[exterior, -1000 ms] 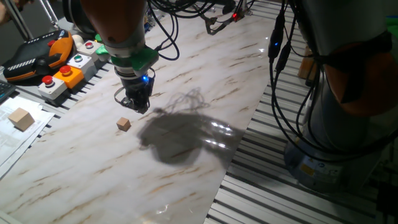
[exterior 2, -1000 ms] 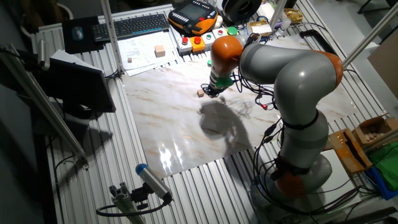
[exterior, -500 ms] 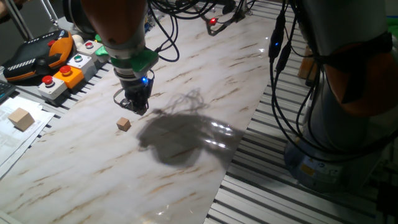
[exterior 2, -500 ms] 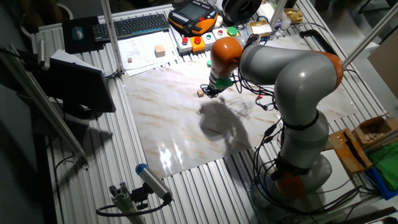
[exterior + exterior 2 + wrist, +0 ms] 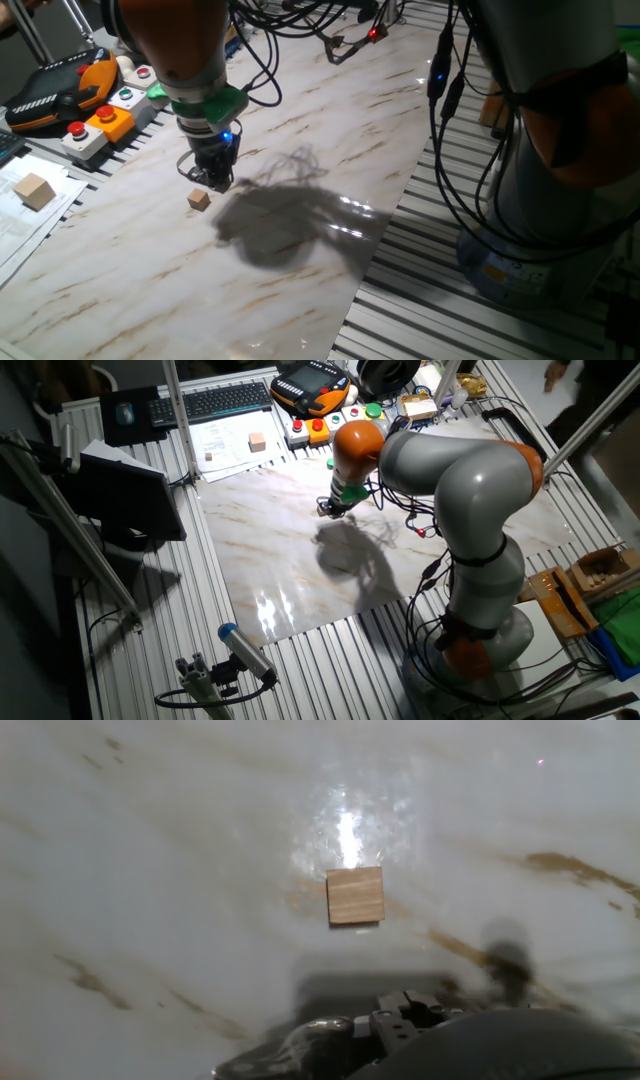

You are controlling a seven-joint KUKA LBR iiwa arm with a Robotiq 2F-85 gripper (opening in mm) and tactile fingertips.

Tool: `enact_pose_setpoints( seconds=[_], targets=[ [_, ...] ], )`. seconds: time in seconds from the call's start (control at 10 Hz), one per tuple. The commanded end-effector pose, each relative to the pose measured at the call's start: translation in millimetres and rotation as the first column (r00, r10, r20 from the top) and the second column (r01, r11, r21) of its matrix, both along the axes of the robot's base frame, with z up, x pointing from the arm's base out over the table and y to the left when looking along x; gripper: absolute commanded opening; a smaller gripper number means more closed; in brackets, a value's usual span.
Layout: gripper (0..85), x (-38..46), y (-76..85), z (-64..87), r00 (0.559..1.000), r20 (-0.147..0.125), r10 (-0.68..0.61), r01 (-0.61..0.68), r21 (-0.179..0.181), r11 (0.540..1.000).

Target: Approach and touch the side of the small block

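Small block (image 5: 199,200) sits loose on the glossy counter (image 5: 300,280); judged light, rigid, apt to slide; contact a side face gently; pincer (image 5: 213,181) nearby, shut on nothing.

I log one white marble-pattern table top (image 5: 330,120), glossy, brown-veined, laid over a ribbed metal bench (image 5: 200,630). Directly on it: one small block (image 5: 199,200), tan wood, flat on one face.

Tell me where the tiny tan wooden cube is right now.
In one fixed view the tiny tan wooden cube sits on the marble tabletop, just in front of the claw; a gap shows in the hand view.
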State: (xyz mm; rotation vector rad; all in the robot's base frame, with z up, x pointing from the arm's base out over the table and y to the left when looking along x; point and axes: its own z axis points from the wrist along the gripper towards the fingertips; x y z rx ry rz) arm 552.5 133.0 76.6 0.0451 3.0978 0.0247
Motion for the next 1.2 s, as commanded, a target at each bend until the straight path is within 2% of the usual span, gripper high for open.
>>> enact_pose_setpoints(
  seconds=[0.0,0.7,1.1],
  targets=[
    [0.7,1.6,1.0,-2.2,1.000,-0.003,0.000,0.000,0.002,1.000],
    [0.7,4.4,11.1,-13.2,1.000,-0.019,-0.002,0.003,0.005,1.000],
    [0.7,8.5,14.7,-21.3,1.000,-0.017,0.004,-0.004,0.006,1.000]
  ],
)
